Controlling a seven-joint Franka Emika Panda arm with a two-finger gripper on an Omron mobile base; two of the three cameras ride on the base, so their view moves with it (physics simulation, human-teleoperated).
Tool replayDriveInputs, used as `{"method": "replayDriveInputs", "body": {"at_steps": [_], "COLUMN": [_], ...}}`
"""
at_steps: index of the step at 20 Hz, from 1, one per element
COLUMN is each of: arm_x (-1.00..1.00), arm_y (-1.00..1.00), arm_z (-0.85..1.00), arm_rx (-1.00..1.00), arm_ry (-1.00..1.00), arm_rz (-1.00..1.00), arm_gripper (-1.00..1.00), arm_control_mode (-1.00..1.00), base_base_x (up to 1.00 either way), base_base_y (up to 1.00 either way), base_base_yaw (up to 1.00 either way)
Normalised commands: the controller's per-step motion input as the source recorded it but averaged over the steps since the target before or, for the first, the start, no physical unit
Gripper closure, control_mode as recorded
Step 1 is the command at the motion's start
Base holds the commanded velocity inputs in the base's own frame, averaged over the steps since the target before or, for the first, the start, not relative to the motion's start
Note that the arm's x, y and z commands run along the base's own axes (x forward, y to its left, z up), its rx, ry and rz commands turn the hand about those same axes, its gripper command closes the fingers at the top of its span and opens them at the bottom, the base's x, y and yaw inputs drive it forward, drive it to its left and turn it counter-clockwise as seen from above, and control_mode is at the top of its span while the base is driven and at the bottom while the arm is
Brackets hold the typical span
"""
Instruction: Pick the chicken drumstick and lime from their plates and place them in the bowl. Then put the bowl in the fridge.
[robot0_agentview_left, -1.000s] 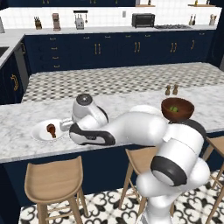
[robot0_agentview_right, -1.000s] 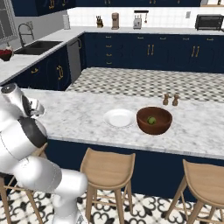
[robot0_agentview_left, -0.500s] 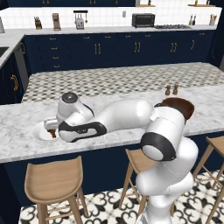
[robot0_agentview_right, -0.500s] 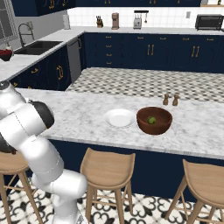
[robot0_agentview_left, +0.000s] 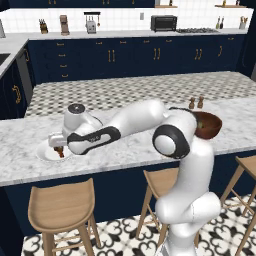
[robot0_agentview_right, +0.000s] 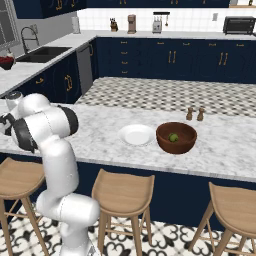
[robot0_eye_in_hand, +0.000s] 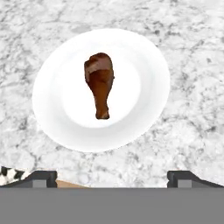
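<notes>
While the white arm stretches low over the marble island, its gripper hangs with jaws spread wide and nothing between them, directly above a white plate. On that plate, straight ahead of the fingertips, lies the chicken drumstick (meaty end away from the gripper, bone stub toward it), untouched. Well off along the counter, on the arm's far side, the lime sits inside the dark wooden bowl, just beside a second white plate; two small shakers stand behind the bowl.
</notes>
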Motion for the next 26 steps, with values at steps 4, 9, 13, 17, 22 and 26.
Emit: {"method": "replayDriveInputs", "body": {"at_steps": [4,9,13,17,22,26], "arm_x": [0.37,0.2,0.2,0.13,0.1,0.14], "arm_y": [0.26,0.58,0.13,0.0,-0.04,-0.2], "arm_z": [-0.32,-0.11,-0.2,-0.19,-0.21,-0.2], "arm_rx": [0.0,0.0,-0.03,-0.05,-0.01,0.0], "arm_ry": [0.03,0.03,0.04,0.02,0.02,0.0], "arm_rz": [0.0,0.0,0.0,0.0,0.0,0.0], "arm_gripper": [-1.0,-1.0,-1.0,-1.0,-1.0,-1.0], "arm_control_mode": [-1.0,-1.0,-1.0,-1.0,-1.0,-1.0], "base_base_x": [0.0,0.0,0.0,0.0,0.0,0.0], "base_base_y": [0.0,0.0,0.0,0.0,0.0,0.0], "base_base_yaw": [0.0,0.0,0.0,0.0,0.0,0.0]}}
